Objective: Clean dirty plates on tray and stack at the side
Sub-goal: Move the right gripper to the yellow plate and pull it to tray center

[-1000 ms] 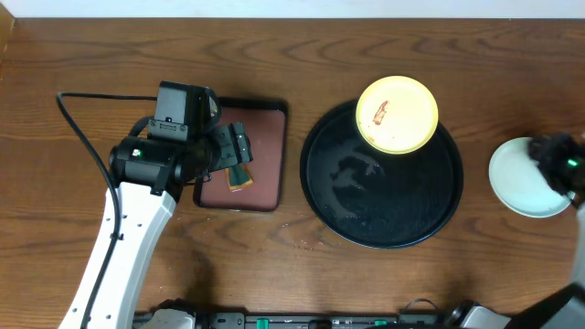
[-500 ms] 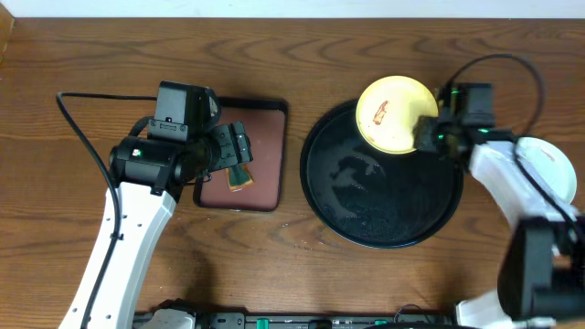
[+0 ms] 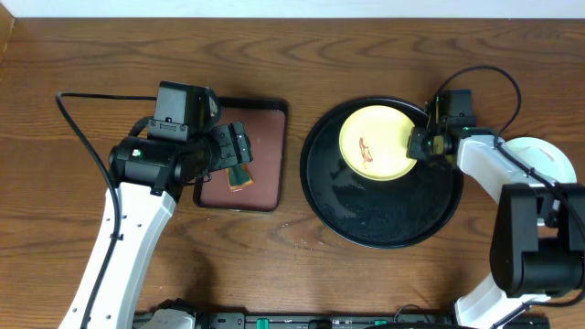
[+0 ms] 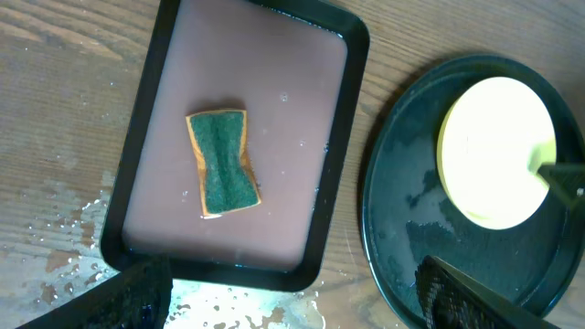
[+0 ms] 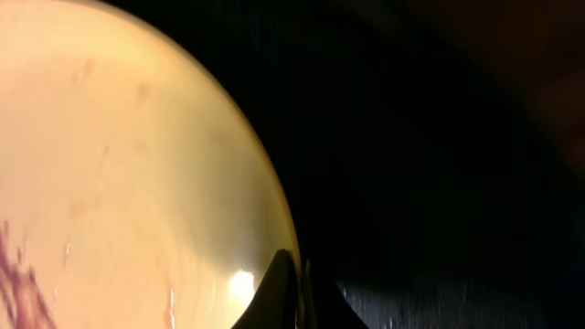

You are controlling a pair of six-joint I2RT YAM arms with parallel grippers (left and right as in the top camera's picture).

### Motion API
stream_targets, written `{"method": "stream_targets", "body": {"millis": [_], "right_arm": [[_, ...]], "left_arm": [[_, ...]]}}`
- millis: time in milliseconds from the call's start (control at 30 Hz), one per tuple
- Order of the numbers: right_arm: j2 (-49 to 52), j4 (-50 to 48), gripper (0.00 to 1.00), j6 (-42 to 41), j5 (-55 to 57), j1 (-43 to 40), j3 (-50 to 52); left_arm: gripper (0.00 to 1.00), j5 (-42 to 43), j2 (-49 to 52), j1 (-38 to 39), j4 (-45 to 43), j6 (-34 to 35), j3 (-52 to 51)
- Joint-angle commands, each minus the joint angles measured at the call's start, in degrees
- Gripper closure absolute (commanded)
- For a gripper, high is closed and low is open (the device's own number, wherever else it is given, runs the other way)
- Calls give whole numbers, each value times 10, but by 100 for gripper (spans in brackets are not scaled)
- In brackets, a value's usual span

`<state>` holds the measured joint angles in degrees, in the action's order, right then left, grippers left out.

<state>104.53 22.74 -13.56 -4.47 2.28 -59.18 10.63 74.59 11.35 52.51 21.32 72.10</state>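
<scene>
Right wrist view chops off most of the yellow plate (image 5: 119, 183), and overhead the right arm (image 3: 484, 163) covers a chunk of the pale plate (image 3: 547, 153).

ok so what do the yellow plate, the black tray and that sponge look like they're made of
Yellow plate: probably glazed ceramic or melamine; smooth, with a bright glint at its rim in the right wrist view. Black tray: likely lacquered or plastic; glossy, mirror-like reflections. Sponge: foam with a green fibrous scouring face and an orange edge.
</scene>
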Motion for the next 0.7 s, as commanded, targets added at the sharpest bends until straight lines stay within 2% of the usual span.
{"method": "stream_targets", "body": {"millis": [0, 100, 233, 333, 367, 400, 467, 533, 600, 667], "right_arm": [[-37, 50, 99, -16, -29, 5, 5], [-71, 122, 99, -52, -47, 9, 5], [-99, 230, 99, -145, -52, 34, 5], [-101, 278, 99, -169, -53, 57, 5], [-101, 286, 96, -168, -53, 65, 5], [-101, 292, 89, -168, -52, 71, 5], [-101, 290, 65, -168, -52, 80, 5], [-101, 275, 51, -161, -40, 82, 5], [-101, 246, 49, -139, -24, 78, 5], [-101, 205, 54, -73, -15, 73, 5]], "left_arm": [[14, 3, 0, -1, 2, -3, 11], [14, 3, 0, -1, 2, -3, 11], [14, 3, 0, -1, 2, -3, 11], [14, 3, 0, -1, 2, -3, 11], [14, 3, 0, -1, 2, -3, 11], [14, 3, 0, -1, 2, -3, 11], [14, 3, 0, -1, 2, -3, 11], [14, 3, 0, -1, 2, -3, 11], [14, 3, 0, -1, 2, -3, 11], [14, 3, 0, -1, 2, -3, 11]]}}
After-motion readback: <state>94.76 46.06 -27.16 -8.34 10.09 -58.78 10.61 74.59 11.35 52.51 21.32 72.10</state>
